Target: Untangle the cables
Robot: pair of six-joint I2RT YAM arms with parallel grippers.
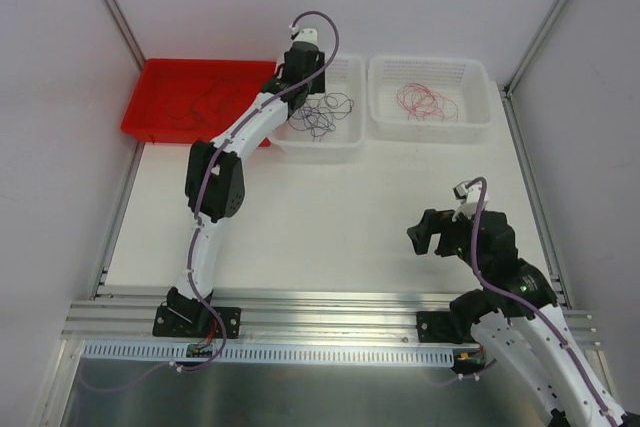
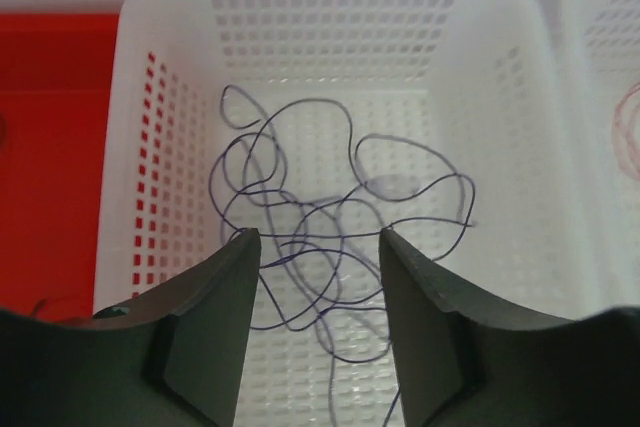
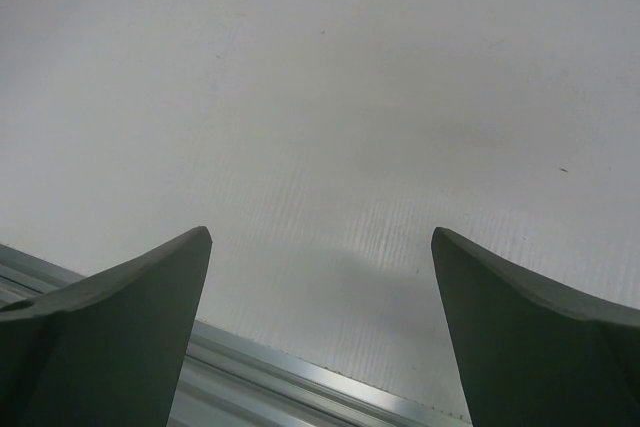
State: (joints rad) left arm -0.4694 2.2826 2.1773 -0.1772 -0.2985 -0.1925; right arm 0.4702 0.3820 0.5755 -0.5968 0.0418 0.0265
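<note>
Landmark: the middle basket (image 2: 330, 17), white and perforated, at the far side of the desk (image 1: 330, 217).
Purple cables (image 2: 330, 219): a loose, curly heap on the floor of the middle basket, with loops crossing one another.
Red cables (image 1: 428, 102): in the right basket (image 1: 430, 125), just right of the middle basket.
Dark cables (image 1: 205, 102): a tangle in the red tray (image 1: 150, 119), just left of the middle basket.
Left gripper (image 2: 318, 235): over the far half of the middle basket, jaws apart and holding nothing. The purple cables show through the gap.
Right gripper (image 3: 320, 232): well away from the middle basket, toward the desk's near edge, jaws wide apart and empty over bare desk.
Done, as I judge it: the red and purple strands lie in separate baskets, so the sorting is partly finished.
Left, as I judge it: the tangle in the red tray needs pulling apart, and the purple heap's loops overlap.
</note>
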